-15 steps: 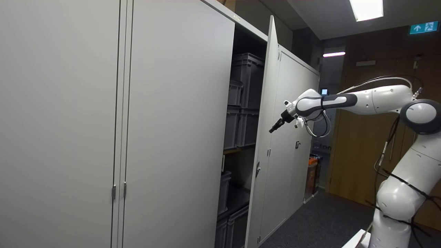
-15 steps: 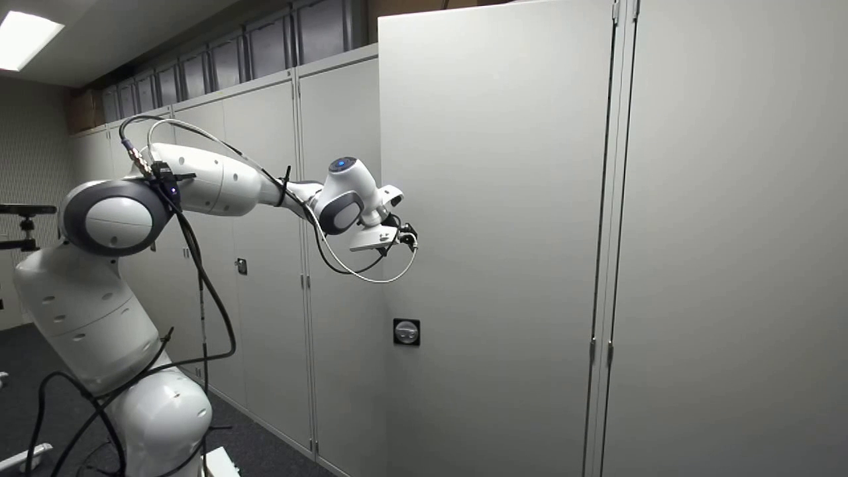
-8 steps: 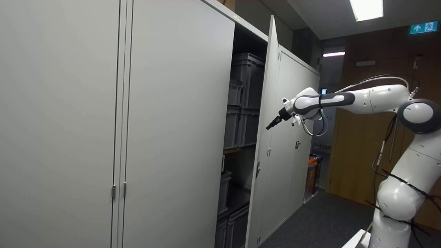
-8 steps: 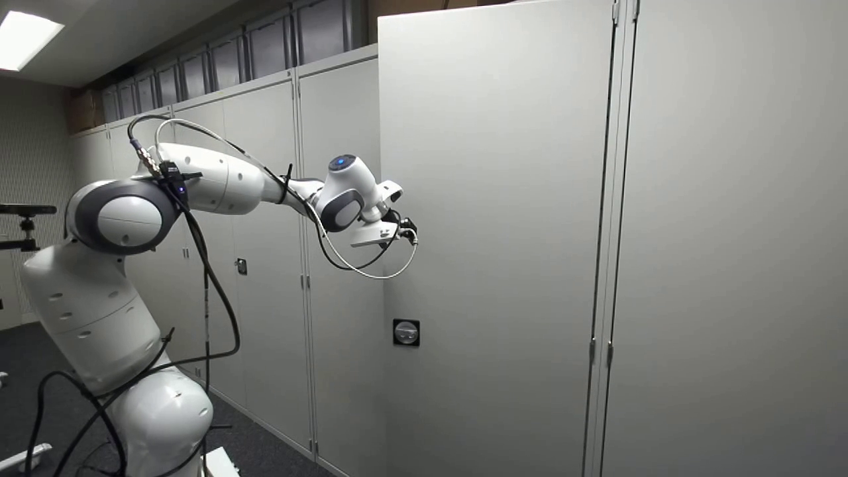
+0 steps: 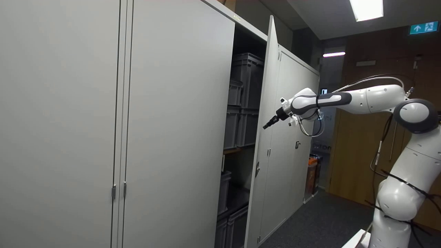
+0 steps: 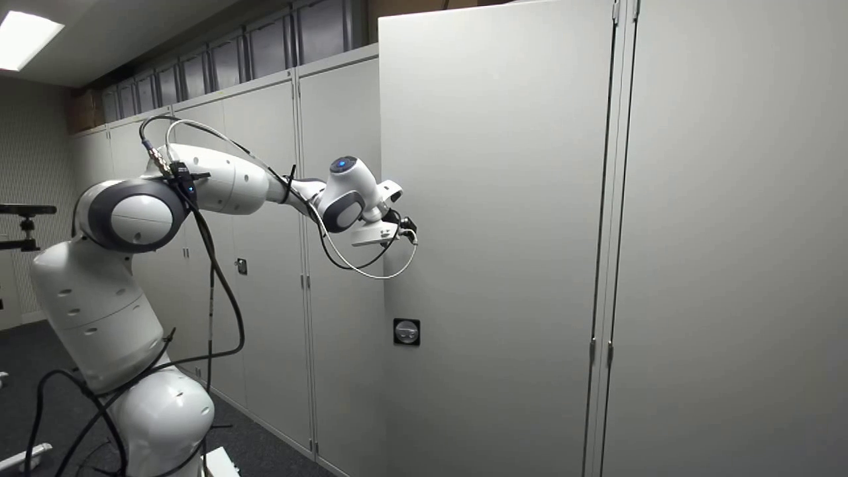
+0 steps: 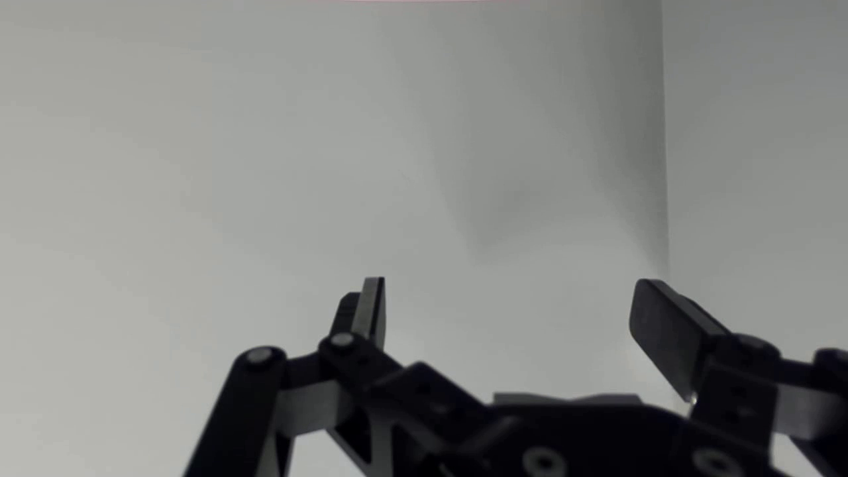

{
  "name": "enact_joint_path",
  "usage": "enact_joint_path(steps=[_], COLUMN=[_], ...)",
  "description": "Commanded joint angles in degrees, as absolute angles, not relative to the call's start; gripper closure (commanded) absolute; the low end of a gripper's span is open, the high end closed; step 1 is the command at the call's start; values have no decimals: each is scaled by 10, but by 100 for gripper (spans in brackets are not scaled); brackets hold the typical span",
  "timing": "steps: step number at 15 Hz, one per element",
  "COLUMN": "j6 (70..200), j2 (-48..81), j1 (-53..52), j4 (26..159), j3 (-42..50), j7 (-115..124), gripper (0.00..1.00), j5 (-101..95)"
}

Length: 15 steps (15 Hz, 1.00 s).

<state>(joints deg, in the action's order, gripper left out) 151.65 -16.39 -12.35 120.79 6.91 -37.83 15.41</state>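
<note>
In the wrist view my gripper (image 7: 510, 288) is open, its black fingers (image 7: 666, 324) spread wide and nothing between them. Ahead of it lies a smooth pale grey panel (image 7: 265, 165), crossed by soft shadows. In both exterior views a grey cabinet door (image 5: 268, 93) stands ajar, and the gripper (image 5: 264, 127) points at its outer face, above the lock handle (image 5: 257, 169). Whether the fingertips touch the door cannot be told. The same door (image 6: 497, 199) has a round lock (image 6: 406, 332) below the gripper, whose fingertips are hidden there.
Grey storage boxes (image 5: 253, 82) stand on shelves behind the ajar door. A closed cabinet door (image 5: 179, 120) flanks the opening, with further cabinets (image 6: 265, 185) in a row. Cables (image 6: 222, 285) hang along the arm. Past the cabinets is an orange-topped bin (image 5: 312, 161).
My arm has reached farther toward the cabinet door, with the gripper moving slightly up and its elbow shifting forward. The door looks unmoved.
</note>
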Motion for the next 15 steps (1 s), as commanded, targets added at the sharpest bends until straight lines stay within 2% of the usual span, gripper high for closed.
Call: enact_joint_path(steps=[1, 15], j6=[1533, 1536], j2=[-141, -91], j1=[-129, -120], j4=[1181, 1130], j3=[68, 54], j7=[-390, -392], gripper=[0, 0], j5=[171, 174])
